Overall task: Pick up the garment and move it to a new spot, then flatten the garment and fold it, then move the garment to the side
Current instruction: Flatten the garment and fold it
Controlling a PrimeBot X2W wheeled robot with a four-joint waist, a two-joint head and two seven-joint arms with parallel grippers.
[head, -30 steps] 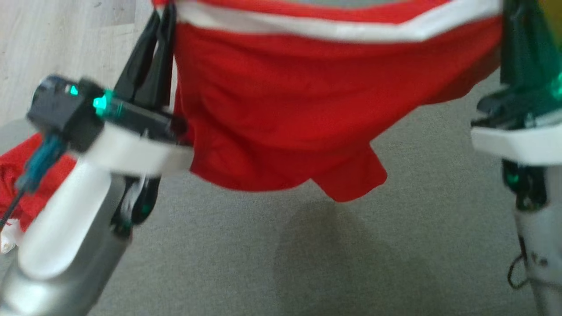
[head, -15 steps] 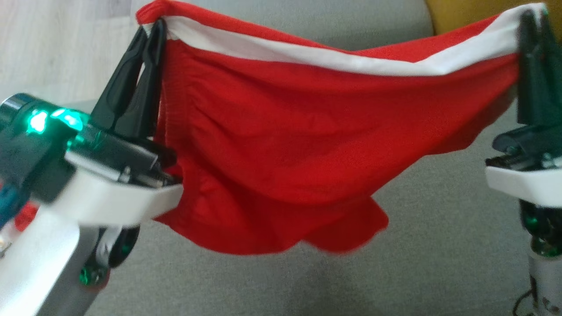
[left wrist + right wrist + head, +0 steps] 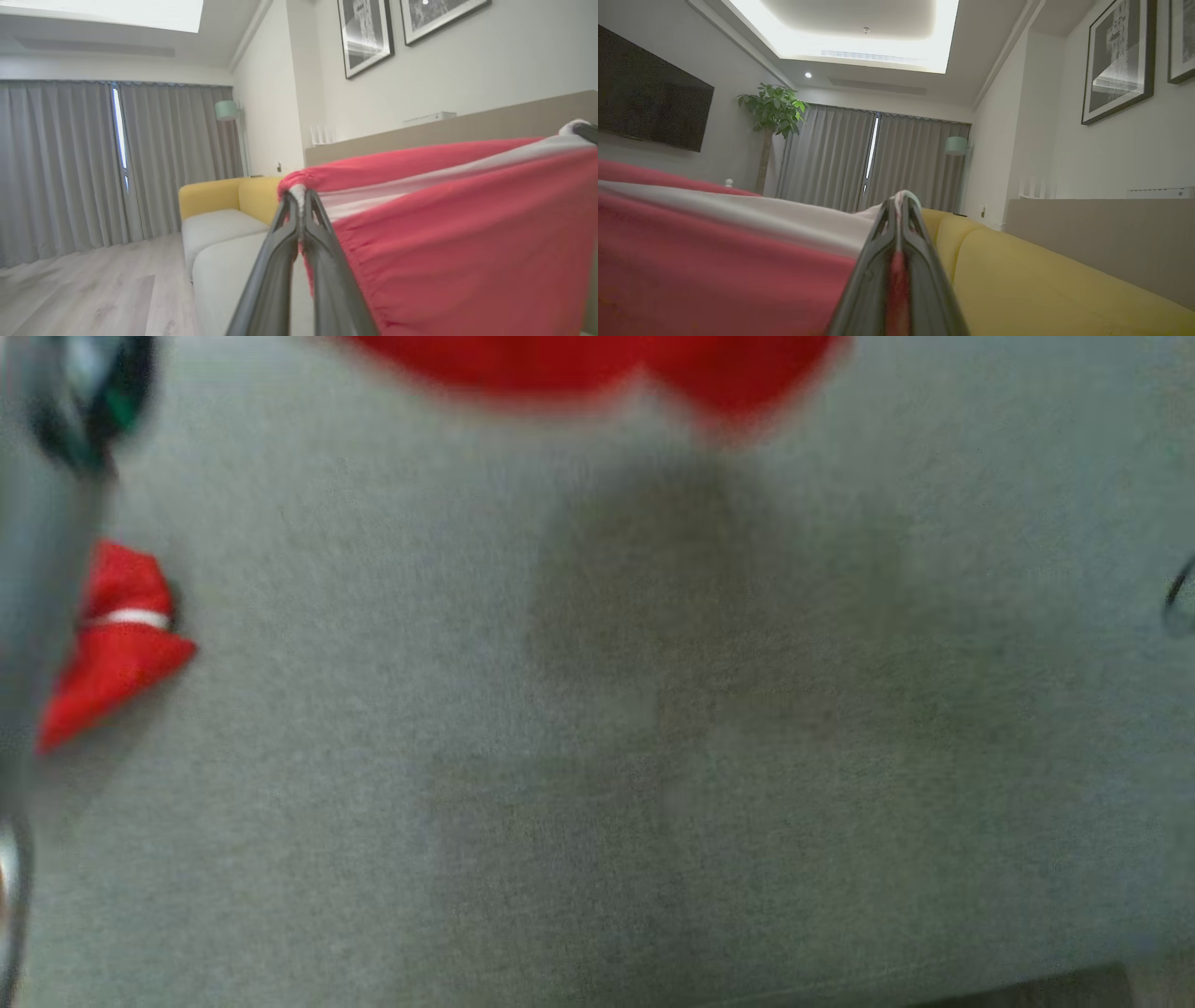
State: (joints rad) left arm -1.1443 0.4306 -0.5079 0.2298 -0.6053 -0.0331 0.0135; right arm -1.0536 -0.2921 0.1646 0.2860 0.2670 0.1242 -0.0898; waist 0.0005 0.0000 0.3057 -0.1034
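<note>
Camera dipped | head: garment (image 3: 597, 359) hem | wrists: left claw (image 3: 301, 198), right claw (image 3: 901, 201) pinch it

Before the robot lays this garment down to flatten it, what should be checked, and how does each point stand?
1. Left tool shut on the garment's white-banded edge: ok.
2. Right tool shut on the same edge: ok.
3. Band stretched straight between the two tools: ok.
4. Grey surface bare below the hanging hem: ok.
5. Second red cloth lying apart, off to the left: ok.
6. Hem free of twists: cannot tell, the head view is blurred.
</note>
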